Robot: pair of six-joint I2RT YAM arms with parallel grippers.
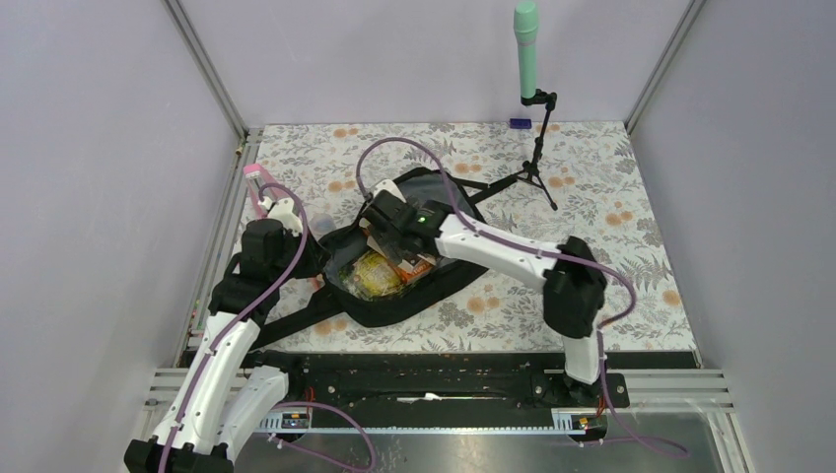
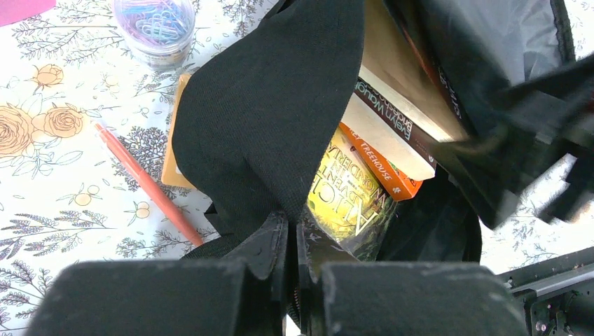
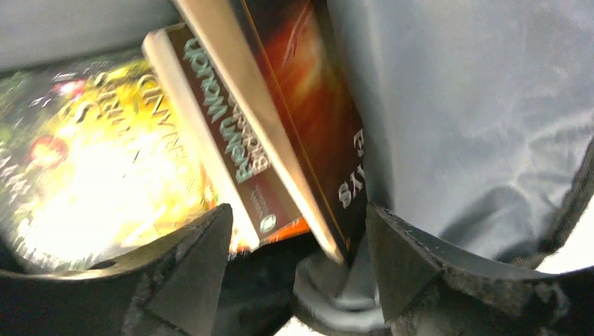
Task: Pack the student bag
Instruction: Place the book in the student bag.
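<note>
Student bag [image 1: 399, 310] open on the floral tabletop [image 1: 611, 197], mouth straight ahead of the left hand [image 2: 293, 234]. Left hand closed tight on a fold of the bag's black flap, apparently to lift the rim and keep the opening wide for loading. Right hand [image 3: 298, 234] down inside the bag, fingers [image 3: 189, 266] spread apart, with the lower corner of a dark, orange-flamed book [image 3: 308, 105] standing in the gap, nearer the finger on the lining side; contact with either finger hard to judge. Looks like steering that book upright against the grey lining [image 3: 476, 105], beside the others.

Readable: "Evelyn Waugh" on a brown spine [image 2: 399, 115] right beside that book; "TREEHOUSE" on an orange spine [image 2: 382, 162]; "Alice" and "Wonderland" on the yellow cover [image 2: 347, 192] lying closest to the left hand. Only "E" and "YS" legible on the dark book.

Left of the left hand, outside the bag and probably awaiting packing: red pen [image 2: 147, 183], tub of paper clips [image 2: 154, 21], tan pad [image 2: 174, 150] half under the flap.
</note>
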